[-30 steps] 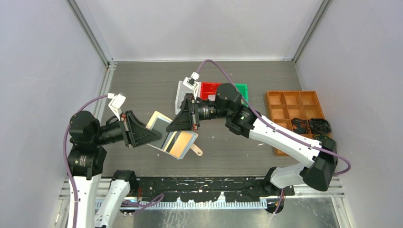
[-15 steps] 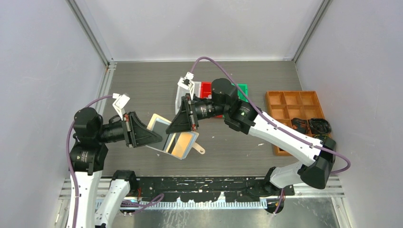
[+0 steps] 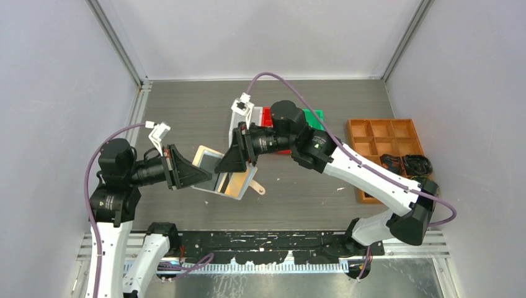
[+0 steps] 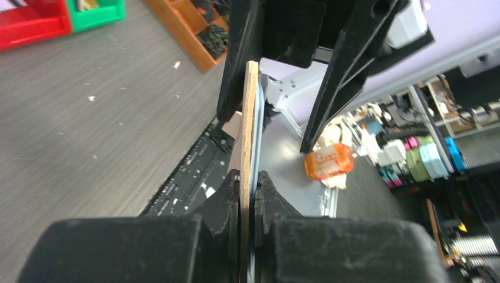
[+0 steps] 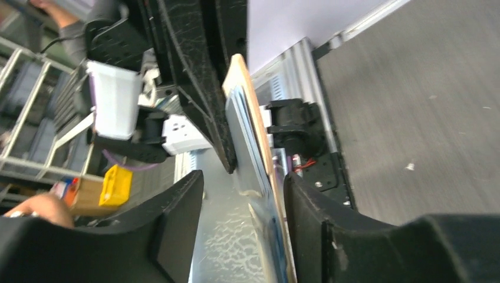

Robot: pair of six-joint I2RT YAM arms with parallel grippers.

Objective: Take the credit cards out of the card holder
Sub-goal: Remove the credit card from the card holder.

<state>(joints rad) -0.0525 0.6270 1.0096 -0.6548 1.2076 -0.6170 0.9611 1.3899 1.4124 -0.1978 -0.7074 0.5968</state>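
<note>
The beige card holder (image 3: 208,156) hangs open above the table between the two arms, its snap tab (image 3: 257,188) at the lower right. A gold-orange card (image 3: 237,182) and a dark card (image 3: 218,164) show in its sleeves. My left gripper (image 3: 200,178) is shut on the holder's left edge, which shows edge-on in the left wrist view (image 4: 250,118). My right gripper (image 3: 231,166) is open, its jaws either side of the holder (image 5: 247,112). The tan back lies close to one finger (image 5: 318,212), and the clear sleeves (image 5: 259,200) face the gap.
A red bin (image 3: 269,116) and a green bin (image 3: 317,116) stand behind the right arm. An orange compartment tray (image 3: 384,138) with black cables (image 3: 406,164) is at the right. A white-grey flat thing (image 3: 236,132) lies partly hidden under the right wrist.
My right gripper has stayed at about the same spot by the holder. The holder is in about the same place but looks a little more tilted from above. The left gripper keeps its hold.
</note>
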